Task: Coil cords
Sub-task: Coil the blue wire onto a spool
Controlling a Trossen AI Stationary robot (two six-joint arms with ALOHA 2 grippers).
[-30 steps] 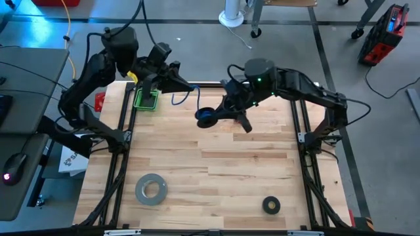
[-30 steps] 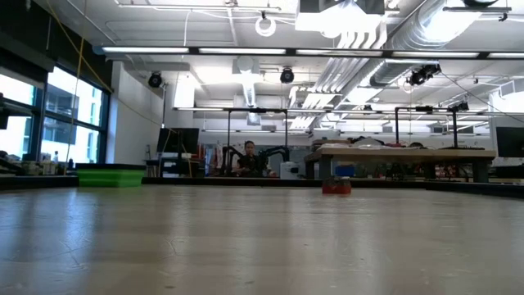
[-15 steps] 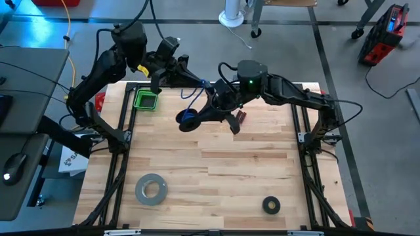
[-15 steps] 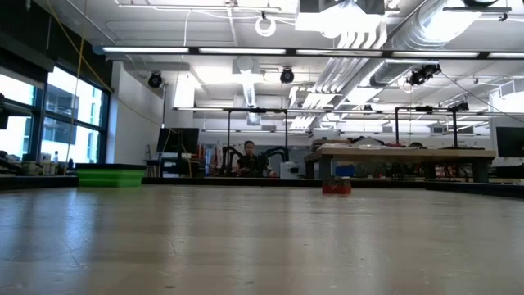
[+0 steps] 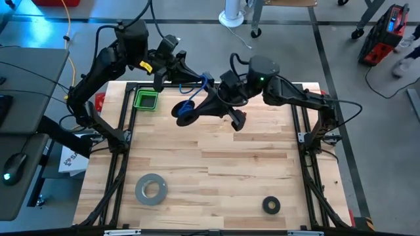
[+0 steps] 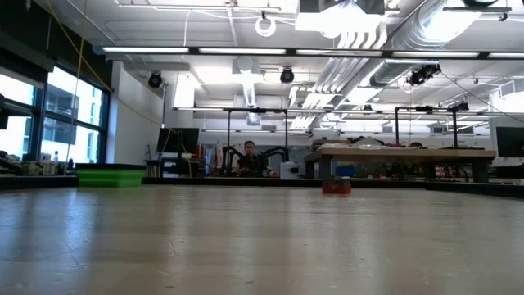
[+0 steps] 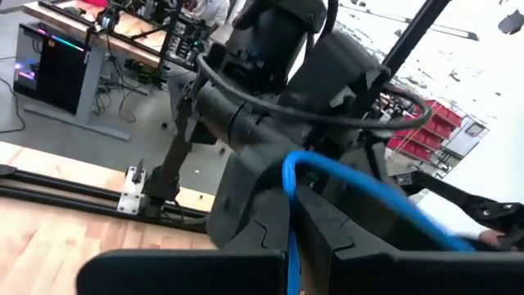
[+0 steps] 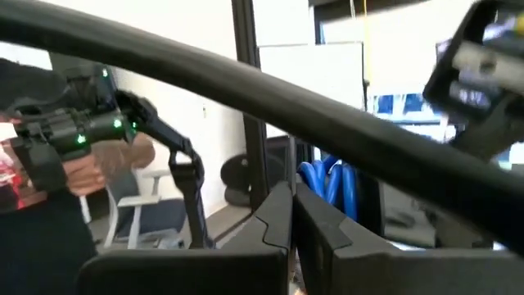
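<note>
- The blue cable [image 5: 191,99] hangs in the air between your two arms, over the far part of the table [image 5: 216,177], not resting on the wood.
- Part of it is bunched into a small coil [image 5: 184,110] at the tip of your right gripper [image 5: 186,112]; from there a strand runs up toward the left gripper [image 5: 200,81].
- In your left wrist view the cable [image 7: 344,192] arcs across in front of the right arm's dark body and drops down between your left gripper's fingers [image 7: 327,229].
- Your left gripper's fingers look pressed together on that strand.
- In your right wrist view several blue loops [image 8: 327,184] sit just past the right gripper's fingers [image 8: 274,221], which lie close together; you cannot tell from here whether they pinch the coil.
- The green tray [image 5: 146,99] sits at the far left corner of the table, near the left arm.
- The grey tape roll [image 5: 151,188] lies near you on the left, and the small black tape ring [image 5: 271,205] lies near you on the right, both well apart from the cable.
- The low view shows the tabletop with the green tray and a small red object on it, and the room beyond.
</note>
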